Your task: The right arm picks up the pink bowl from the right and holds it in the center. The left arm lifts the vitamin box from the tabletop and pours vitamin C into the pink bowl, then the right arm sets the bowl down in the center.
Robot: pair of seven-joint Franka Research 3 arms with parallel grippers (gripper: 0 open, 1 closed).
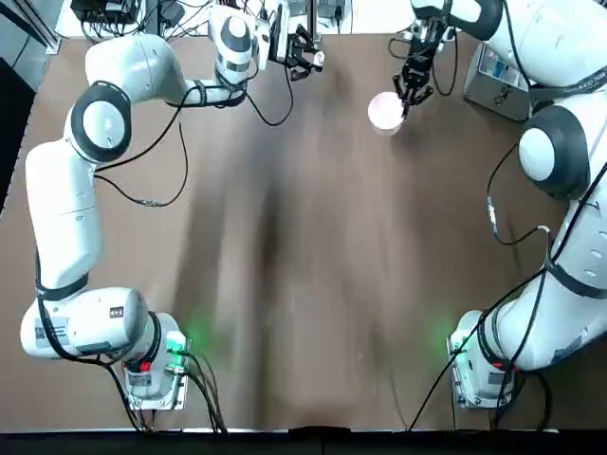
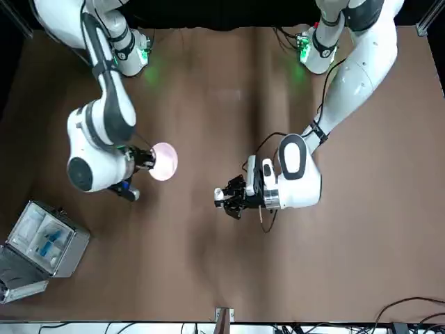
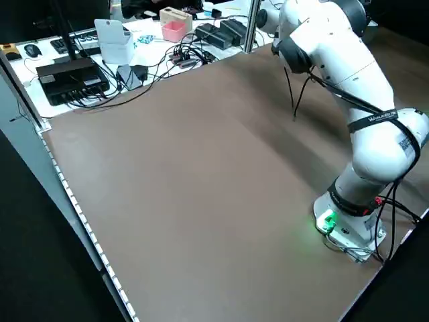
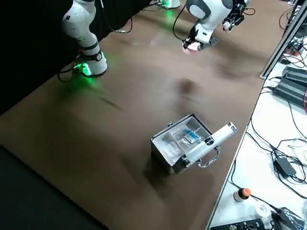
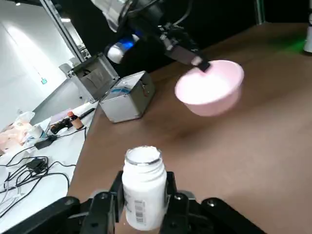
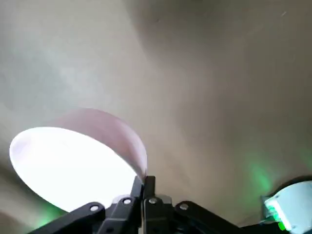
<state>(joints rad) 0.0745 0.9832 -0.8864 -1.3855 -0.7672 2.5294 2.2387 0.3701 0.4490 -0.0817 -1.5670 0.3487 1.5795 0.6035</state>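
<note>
The bowl [image 1: 385, 110] is held clear of the tabletop [image 1: 303, 284] by the right gripper [image 1: 413, 95], whose fingers [image 6: 145, 187] are pinched on its rim at the bowl's 3 o'clock edge in the top view. On the overhead clock face of the table, the bowl sits at about 1 o'clock, near the far edge. The vitamin box [image 5: 143, 187], a white bottle with its mouth uncovered, is clenched upright between the fingers [image 5: 173, 195] of the left gripper [image 1: 302, 57], which is seen at about 12 o'clock, well apart from the bowl, at the bowl's 9 o'clock. A grey case [image 1: 495, 81] with its lid open is seen at about 2 o'clock, beyond the right gripper.
</note>
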